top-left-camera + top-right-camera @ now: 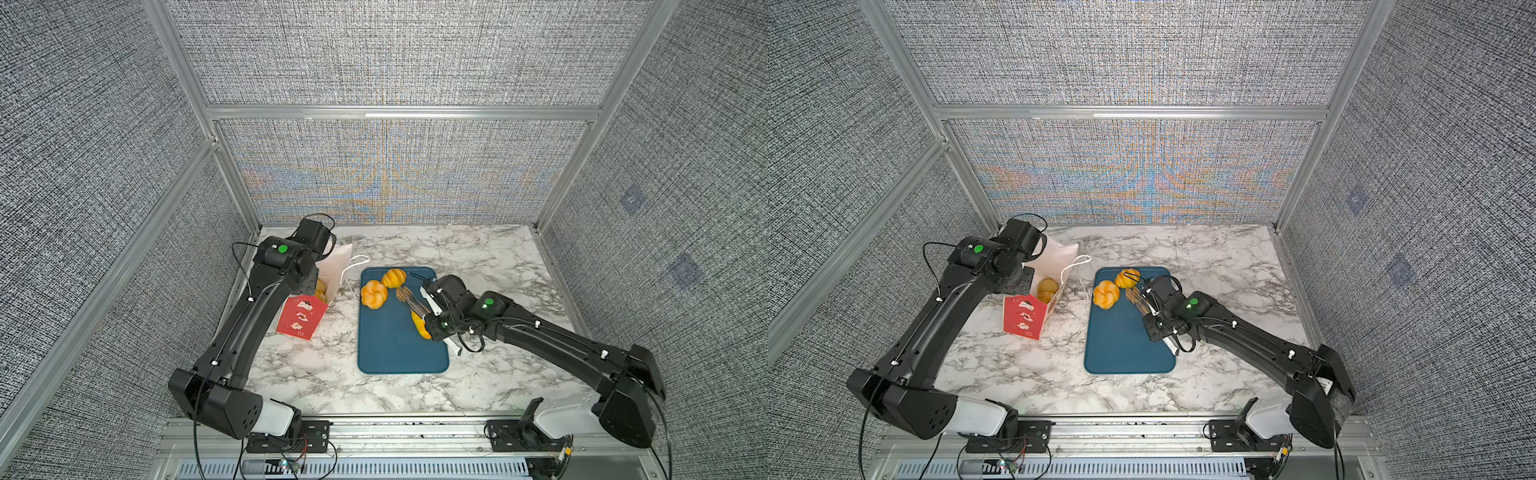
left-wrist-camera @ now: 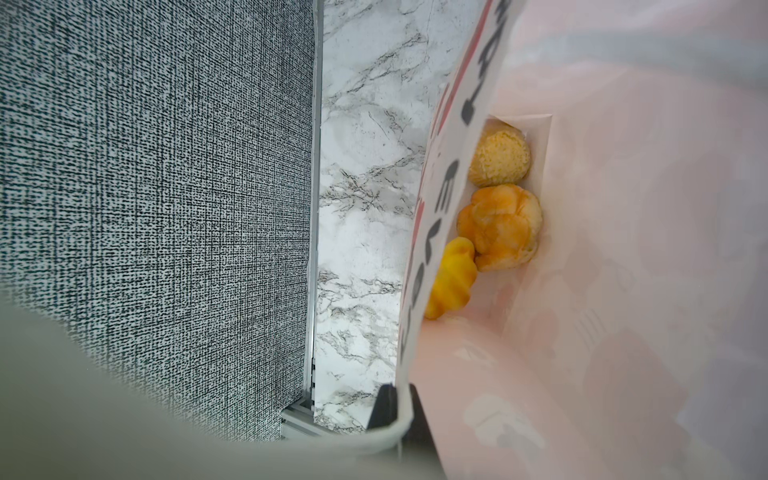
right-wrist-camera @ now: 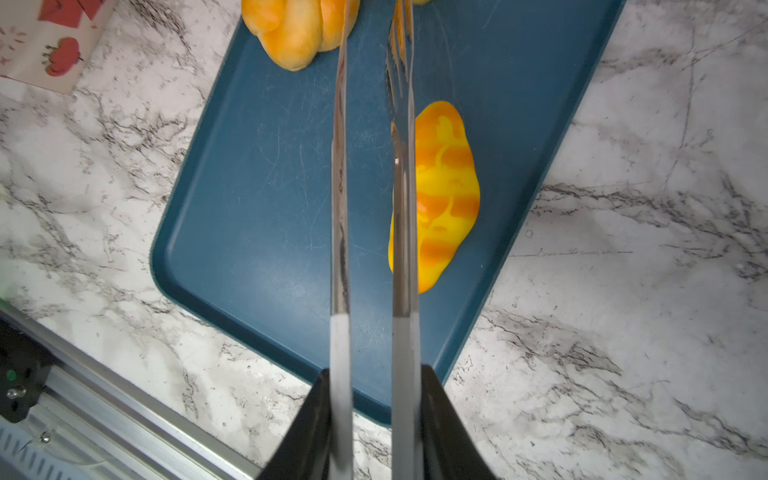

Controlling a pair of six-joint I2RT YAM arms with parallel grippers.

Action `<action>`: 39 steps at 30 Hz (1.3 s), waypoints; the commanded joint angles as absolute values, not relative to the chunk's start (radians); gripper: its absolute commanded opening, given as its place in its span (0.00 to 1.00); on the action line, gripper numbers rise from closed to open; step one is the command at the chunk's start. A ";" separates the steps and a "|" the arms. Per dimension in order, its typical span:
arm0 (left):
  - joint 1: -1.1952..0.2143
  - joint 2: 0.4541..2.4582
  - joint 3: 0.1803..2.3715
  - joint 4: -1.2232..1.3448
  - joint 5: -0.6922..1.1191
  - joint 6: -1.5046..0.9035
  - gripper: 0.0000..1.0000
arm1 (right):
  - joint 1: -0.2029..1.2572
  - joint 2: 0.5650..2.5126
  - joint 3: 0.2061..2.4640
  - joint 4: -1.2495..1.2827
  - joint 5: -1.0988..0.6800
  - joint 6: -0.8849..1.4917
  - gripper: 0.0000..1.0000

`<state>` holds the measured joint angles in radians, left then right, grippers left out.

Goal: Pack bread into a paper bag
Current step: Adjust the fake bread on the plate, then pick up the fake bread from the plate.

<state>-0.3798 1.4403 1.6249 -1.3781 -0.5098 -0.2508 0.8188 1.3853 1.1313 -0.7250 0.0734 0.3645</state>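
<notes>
A croissant (image 3: 446, 195) lies on the tray (image 3: 257, 187), just beside the tongs (image 3: 340, 208). The right gripper (image 3: 376, 395) clasps the tongs, their arms narrowly apart. In a top view, a roll (image 1: 374, 294) and a ridged pastry (image 1: 394, 277) lie at 10 to 11 o'clock of it. The left gripper (image 2: 399, 409) pinches the rim of the bag (image 2: 602, 291), at 9 o'clock of the tray; three buns (image 2: 500, 226) sit inside.

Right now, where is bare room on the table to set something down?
Bare: the near half of the blue tray, the marble table between it and the front rail, and the far strip behind the tray. Crowded: the tray's far half, where knot roll, ridged pastry, croissant and tongs gather.
</notes>
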 commanded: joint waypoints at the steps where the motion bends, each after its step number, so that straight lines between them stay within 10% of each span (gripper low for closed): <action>1: -0.380 1.443 1.631 -1.360 -0.521 -0.245 0.02 | 0.819 1.363 1.166 -0.762 0.095 0.364 0.33; 39: -0.383 1.477 1.669 -1.356 -0.466 -0.245 0.02 | 0.912 1.206 1.027 -0.943 0.257 0.540 0.47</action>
<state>-0.3836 1.4734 1.6630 -1.3773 -0.4686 -0.2501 0.9047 1.2022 1.0355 -0.9771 0.2722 0.5194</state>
